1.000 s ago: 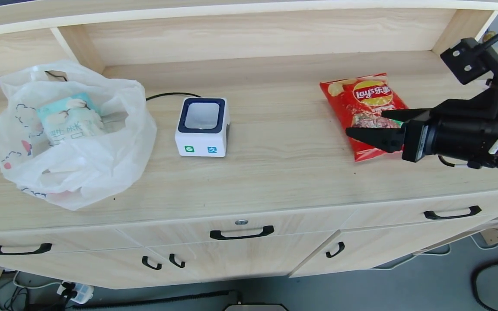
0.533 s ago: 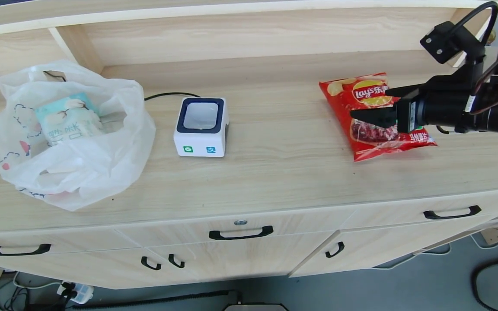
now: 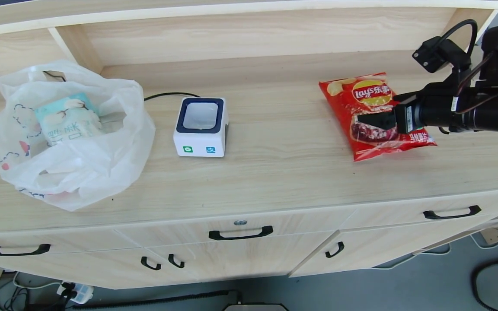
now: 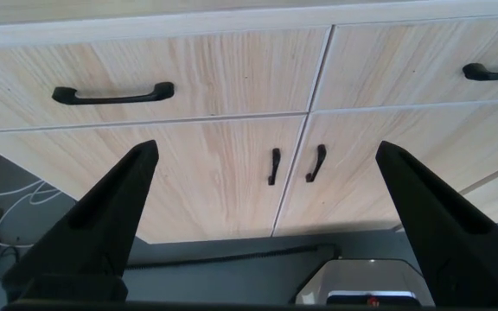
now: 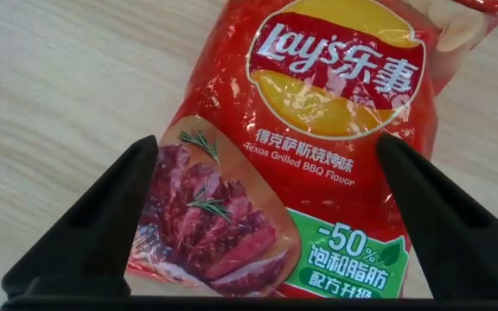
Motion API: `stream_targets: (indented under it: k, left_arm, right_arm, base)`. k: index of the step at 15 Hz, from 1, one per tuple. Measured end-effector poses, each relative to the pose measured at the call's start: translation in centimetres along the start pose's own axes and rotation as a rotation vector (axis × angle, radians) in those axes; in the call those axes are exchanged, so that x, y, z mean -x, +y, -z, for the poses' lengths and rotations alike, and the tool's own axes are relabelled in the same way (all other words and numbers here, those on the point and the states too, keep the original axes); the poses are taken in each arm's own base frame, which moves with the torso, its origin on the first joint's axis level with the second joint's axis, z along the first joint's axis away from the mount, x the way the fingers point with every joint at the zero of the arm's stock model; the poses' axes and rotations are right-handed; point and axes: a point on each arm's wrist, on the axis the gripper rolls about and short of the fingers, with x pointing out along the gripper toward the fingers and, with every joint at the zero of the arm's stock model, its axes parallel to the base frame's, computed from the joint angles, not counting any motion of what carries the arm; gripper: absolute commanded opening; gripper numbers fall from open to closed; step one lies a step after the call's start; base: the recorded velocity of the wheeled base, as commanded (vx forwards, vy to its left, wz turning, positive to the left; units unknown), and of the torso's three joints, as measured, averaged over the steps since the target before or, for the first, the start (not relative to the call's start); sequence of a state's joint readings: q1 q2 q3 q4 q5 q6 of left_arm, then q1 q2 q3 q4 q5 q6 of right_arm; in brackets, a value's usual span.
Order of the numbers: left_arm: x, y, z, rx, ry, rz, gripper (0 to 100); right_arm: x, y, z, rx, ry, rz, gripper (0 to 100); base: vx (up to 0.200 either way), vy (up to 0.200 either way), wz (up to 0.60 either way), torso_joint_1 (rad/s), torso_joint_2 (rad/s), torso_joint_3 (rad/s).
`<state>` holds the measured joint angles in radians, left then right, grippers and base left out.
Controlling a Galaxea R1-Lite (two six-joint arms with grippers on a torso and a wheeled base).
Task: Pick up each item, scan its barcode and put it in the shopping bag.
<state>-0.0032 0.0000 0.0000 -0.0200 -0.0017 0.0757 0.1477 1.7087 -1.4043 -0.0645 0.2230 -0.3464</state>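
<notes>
A red chip bag (image 3: 372, 113) lies flat on the right of the wooden counter (image 3: 275, 172). My right gripper (image 3: 372, 116) hangs open just above the bag's middle, its fingers spread across the bag's width; the right wrist view has the chip bag (image 5: 301, 147) between the two fingers (image 5: 102, 233). The white barcode scanner (image 3: 200, 126) stands mid-counter. At the left lies the white plastic shopping bag (image 3: 67, 134) with a pale blue packet (image 3: 69, 119) inside. My left gripper (image 4: 266, 225) is open, low in front of the cabinet doors (image 4: 223, 173).
A raised wooden back shelf (image 3: 249, 26) runs behind the counter. The scanner's black cable (image 3: 167, 95) trails toward the shopping bag. Drawers with black handles (image 3: 241, 233) sit below the counter edge. Bare counter lies between scanner and chip bag.
My right gripper has moved away from the front edge and down onto the middle of the chip bag. Nothing else has moved.
</notes>
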Motion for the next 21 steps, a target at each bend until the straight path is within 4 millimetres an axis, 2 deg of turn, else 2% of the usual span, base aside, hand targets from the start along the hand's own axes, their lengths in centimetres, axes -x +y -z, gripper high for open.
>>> stream_targets:
  k: [4,7,10,16,21]
  left_arm:
    - [0.0,0.0,0.0,0.000,0.001,0.000,100]
    - [0.0,0.0,0.0,0.000,0.000,0.000,100]
    - [0.0,0.0,0.0,-0.001,0.001,0.000,100]
    - [0.0,0.0,0.0,0.000,0.000,0.000,100]
    - [0.0,0.0,0.0,0.000,0.000,0.000,100]
  right_arm:
    - [-0.6,-1.1,-0.3,-0.001,0.007,0.067,100]
    - [-1.4,-2.1,0.2,-0.013,0.032,0.097,100]
    - [-2.3,-2.2,0.5,-0.018,0.055,0.084,100]
    - [-3.5,-2.0,-1.1,-0.019,0.035,0.062,100]
    - [-4.2,-1.7,-0.2,-0.051,0.063,0.051,100]
  base:
    - [0.000,0.000,0.00,0.000,0.00,0.000]
    - [0.000,0.000,0.00,0.000,0.00,0.000]
    - [0.000,0.000,0.00,0.000,0.00,0.000]
    - [0.000,0.000,0.00,0.000,0.00,0.000]
    - [0.000,0.000,0.00,0.000,0.00,0.000]
